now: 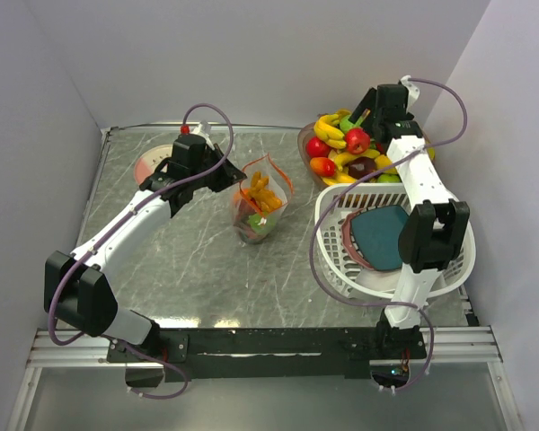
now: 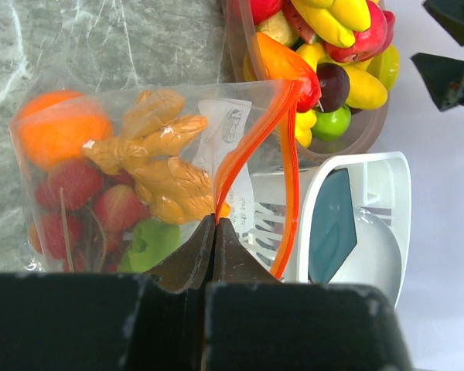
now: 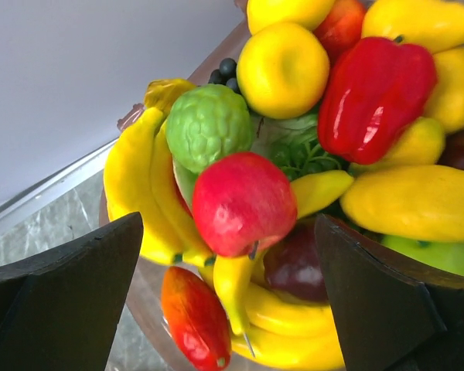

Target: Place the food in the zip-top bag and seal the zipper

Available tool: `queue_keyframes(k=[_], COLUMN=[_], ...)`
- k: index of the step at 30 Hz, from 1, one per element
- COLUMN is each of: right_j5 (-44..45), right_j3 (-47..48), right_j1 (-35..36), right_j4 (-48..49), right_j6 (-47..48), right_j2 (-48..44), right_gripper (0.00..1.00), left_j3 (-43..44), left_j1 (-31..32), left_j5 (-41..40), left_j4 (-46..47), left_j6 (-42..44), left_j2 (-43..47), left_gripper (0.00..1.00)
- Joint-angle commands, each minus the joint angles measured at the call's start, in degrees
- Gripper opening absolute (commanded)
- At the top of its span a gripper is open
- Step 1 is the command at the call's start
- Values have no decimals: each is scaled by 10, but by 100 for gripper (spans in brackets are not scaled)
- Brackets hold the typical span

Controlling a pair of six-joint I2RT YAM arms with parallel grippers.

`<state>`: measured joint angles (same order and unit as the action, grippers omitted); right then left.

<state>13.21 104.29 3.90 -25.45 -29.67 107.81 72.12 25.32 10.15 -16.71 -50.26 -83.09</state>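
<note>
Grey marbled table point(image 1: 162, 269), pale walls on three sides.

1. Basket point(image 1: 346, 274): white, slatted, at the near right corner of the table.
2. Bowl point(image 1: 304, 151): clear, at the far right corner, just behind the basket, heaped with food.
3. Plate point(image 1: 382, 235): teal, lying inside the basket.
4. Bag point(image 1: 259, 205): clear, standing near the middle of the table, mouth gaping. Inside it are an orange piece, red berries, a tan knobbly root and something green.
5. Left gripper point(image 2: 215, 224): mine, reaching from the left side of the table. Its fingers are pressed together, pinching the bag's rim at the zipper.
6. Right gripper point(image 3: 228, 224): mine, over the bowl, fingers spread wide and holding nothing. A red fruit point(image 3: 240, 201) on top of the heap sits between them.
7. Food point(image 1: 350, 153) in the bowl: yellow bananas, a red pepper, a green bumpy fruit, dark purple pieces.
8. Zipper point(image 2: 251, 139): orange-red strip, its two sides apart.
</note>
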Motion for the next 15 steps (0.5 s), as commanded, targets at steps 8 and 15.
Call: queue_keyframes(k=[8,15], right_j5=[-73,-84], right_j3=[24,-9], right_j1=[-24,-24], right_j4=[51,66], right_j6=[-43,-48], right_j2=[58,60], right_gripper=[100,100], left_j3=[22,18], left_j1=[-1,-1], left_j5=[-8,-8], left_j4=[12,13], left_j6=[12,10], left_j2=[10,10], left_gripper=[1,1])
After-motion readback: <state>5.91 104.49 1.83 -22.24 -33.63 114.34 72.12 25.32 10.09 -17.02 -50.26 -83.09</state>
